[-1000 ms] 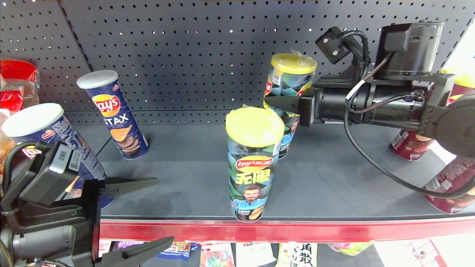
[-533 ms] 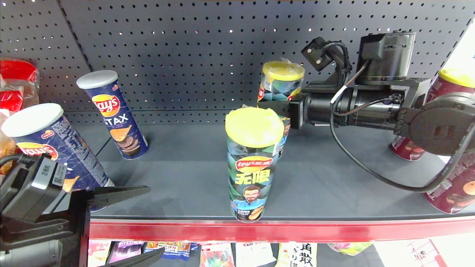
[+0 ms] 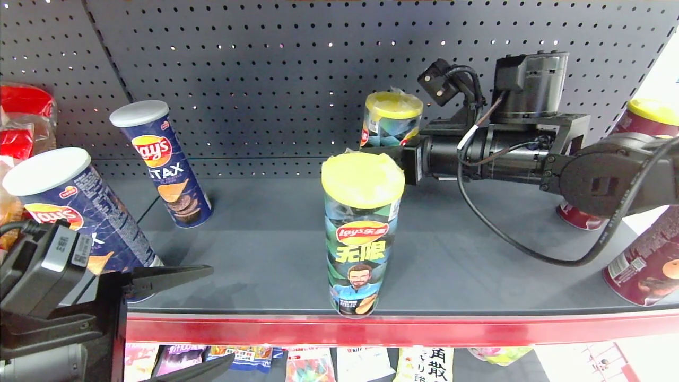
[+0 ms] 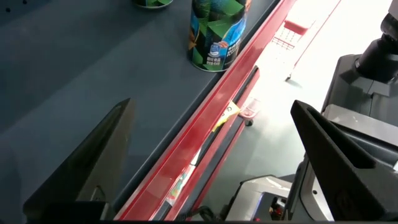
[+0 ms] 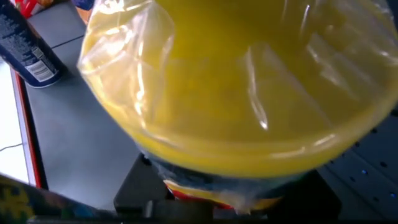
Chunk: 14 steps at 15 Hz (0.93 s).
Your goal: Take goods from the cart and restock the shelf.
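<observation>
While the right hand [image 3: 384, 152] pinches a yellow-lidded can [image 3: 392, 118] by its sides, directly behind the front can [image 3: 362, 233] that stands upright at the red lip of the shelf [image 3: 477, 260], the step in hand looks like setting this stock into the row. The held can's base is hidden behind the front can, so I cannot tell whether it already rests on the shelf. Next, I judge, it must sit flat before the fingers part and draw away to the right of the front can without brushing its lid. The left hand [image 3: 223, 314] hangs empty, fingers spread wide, low and to the left of the front can. The front can's label bears a red-and-yellow oval logo, large yellow characters and a cartoon face. A blue can [image 3: 164, 170] to its left carries a similar logo over pictured crisps. On a dark red can [image 3: 644, 265] to its right, the print is too small to make out.
</observation>
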Motion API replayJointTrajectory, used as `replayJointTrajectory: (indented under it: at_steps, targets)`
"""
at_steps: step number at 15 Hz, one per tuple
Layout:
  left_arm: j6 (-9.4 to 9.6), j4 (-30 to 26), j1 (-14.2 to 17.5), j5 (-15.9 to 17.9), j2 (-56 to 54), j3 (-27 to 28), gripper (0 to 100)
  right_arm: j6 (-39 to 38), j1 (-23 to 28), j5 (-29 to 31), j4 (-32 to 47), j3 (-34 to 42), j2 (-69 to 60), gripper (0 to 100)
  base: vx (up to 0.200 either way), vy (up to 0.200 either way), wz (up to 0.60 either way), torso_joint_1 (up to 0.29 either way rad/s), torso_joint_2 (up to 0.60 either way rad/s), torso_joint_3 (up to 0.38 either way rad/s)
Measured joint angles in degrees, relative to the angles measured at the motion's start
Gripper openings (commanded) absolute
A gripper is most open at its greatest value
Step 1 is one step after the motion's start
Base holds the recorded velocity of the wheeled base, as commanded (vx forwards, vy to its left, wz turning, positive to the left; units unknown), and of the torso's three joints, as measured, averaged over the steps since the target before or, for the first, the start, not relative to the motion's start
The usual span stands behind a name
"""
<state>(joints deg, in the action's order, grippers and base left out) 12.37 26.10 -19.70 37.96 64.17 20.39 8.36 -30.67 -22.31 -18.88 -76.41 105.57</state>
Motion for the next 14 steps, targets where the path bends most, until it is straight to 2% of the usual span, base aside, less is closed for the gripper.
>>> replayJointTrajectory:
  at_steps: [7,8,14]
  targets:
    - [0.02,-0.02,0.02,-0.02,0.0,-0.3,100,-0.02,-0.44,0.01,0.09,-0.49,1.04,0,0.0,0.0,0.0,0.0,0.0,0.0]
    - [0.02,-0.02,0.02,-0.02,0.0,-0.33,100,-0.02,-0.44,0.06,0.11,-0.18,0.99,100,0.0,0.0,0.0,0.0,0.0,0.0]
    - [0.0,0.0,0.02,0.09,0.05,-0.48,100,-0.18,-0.48,0.09,0.02,2.35,-0.33,100,0.0,0.0,0.0,0.0,0.0,0.0]
